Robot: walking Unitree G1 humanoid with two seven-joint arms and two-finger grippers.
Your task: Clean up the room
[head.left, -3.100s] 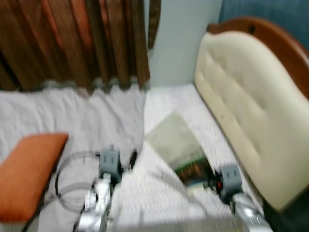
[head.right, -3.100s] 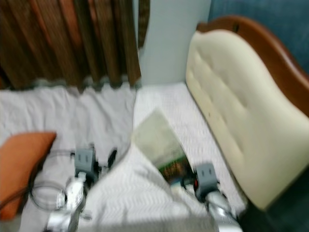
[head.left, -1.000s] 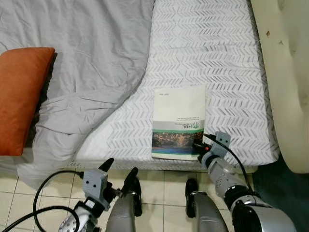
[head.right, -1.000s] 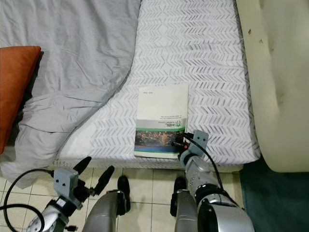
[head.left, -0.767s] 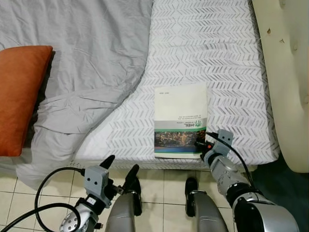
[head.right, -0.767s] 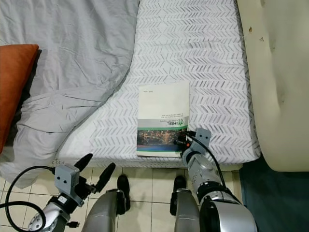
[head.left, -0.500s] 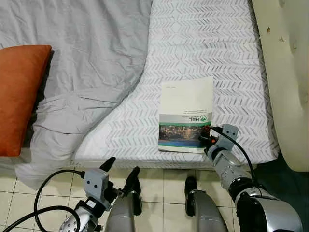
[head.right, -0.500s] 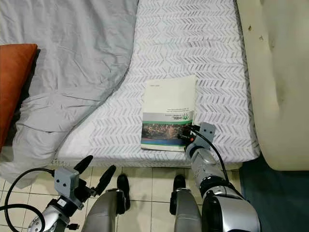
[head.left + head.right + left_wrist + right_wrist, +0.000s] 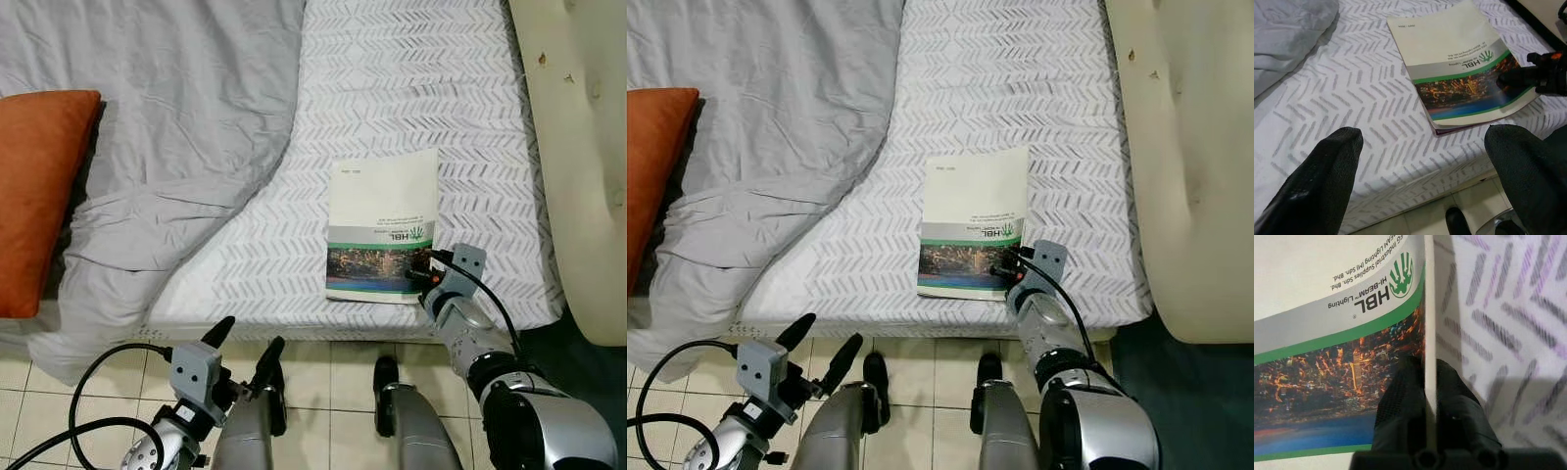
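Since earlier frame, booklet (image 9: 382,225) shifted up bed (image 9: 411,88), away from its near edge, and rotated slightly; right hand (image 9: 428,275) pinching booklet's near right corner, fingers either side of cover edge; booklet's long axis runs away from bed edge; left hand (image 9: 245,351) spread, idle, below bed edge over floor, farther from booklet.

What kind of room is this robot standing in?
Most likely a bedroom: a bed with a patterned sheet, a rumpled grey blanket, an orange pillow, and a padded headboard.
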